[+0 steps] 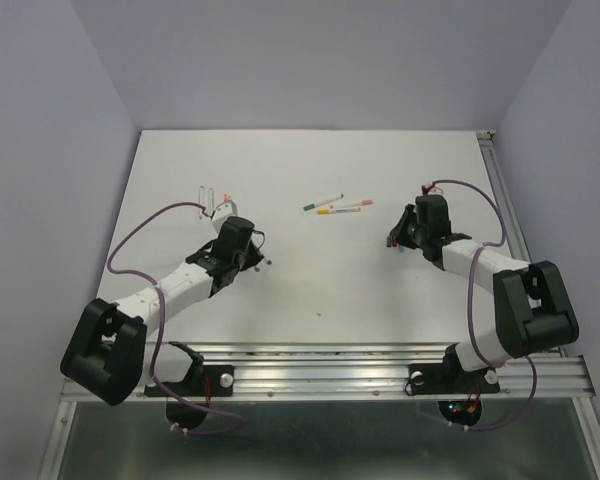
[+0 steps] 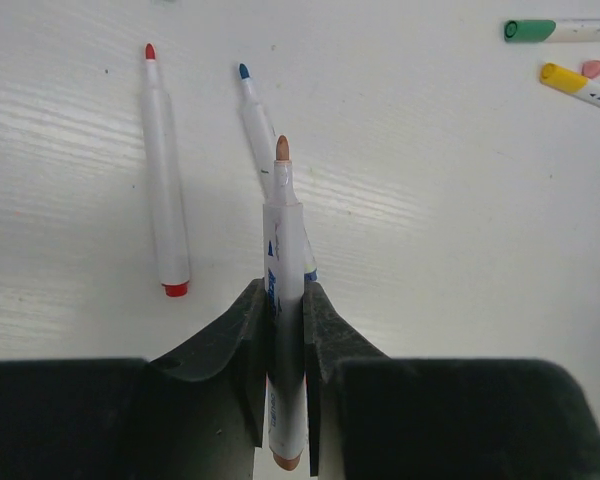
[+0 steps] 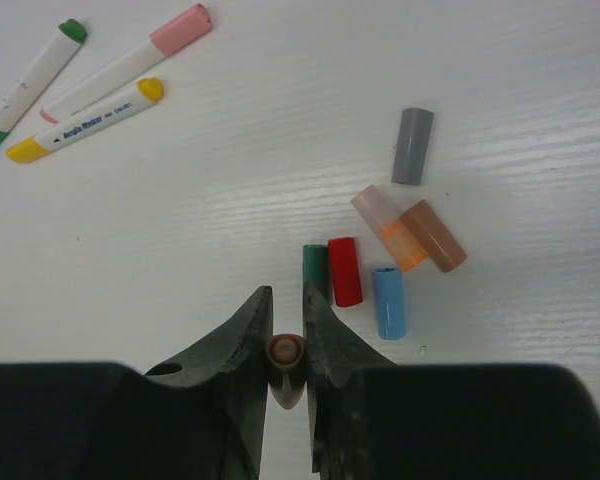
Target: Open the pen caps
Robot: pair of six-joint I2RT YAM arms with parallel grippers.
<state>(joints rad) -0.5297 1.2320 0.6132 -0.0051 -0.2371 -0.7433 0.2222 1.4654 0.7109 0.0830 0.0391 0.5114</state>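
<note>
The right jaws are gripping a tan cap (image 3: 285,362) end-on, low over the worktop (image 3: 540,60). The left jaws are clamping a white pen barrel (image 2: 285,250), and its brownish tip is pointing away bare, so this pen's cap appears to be the one the right jaws are carrying.

Six more pen caps are lying loose just ahead of the right jaws: grey (image 3: 413,146), a pale orange-tinted one (image 3: 388,228), brown (image 3: 433,236), green (image 3: 315,262), red (image 3: 345,271) and blue (image 3: 388,302). The grey one is sitting a little apart from the cluster.

Beside the left jaws, a red-tipped pen (image 2: 165,180) and a blue-tipped pen (image 2: 255,110) are lying uncapped. I am seeing fewer bare pens than loose caps, and I cannot tell where the rest are.

Three pens are waiting with caps on, near the middle of the worktop between the arms: the green pen (image 3: 25,90), the pink pen (image 3: 120,65) and the yellow pen (image 3: 85,122).

By my reckoning the job is running well past halfway; what is remaining is setting down the held cap and barrel, then opening those three.
</note>
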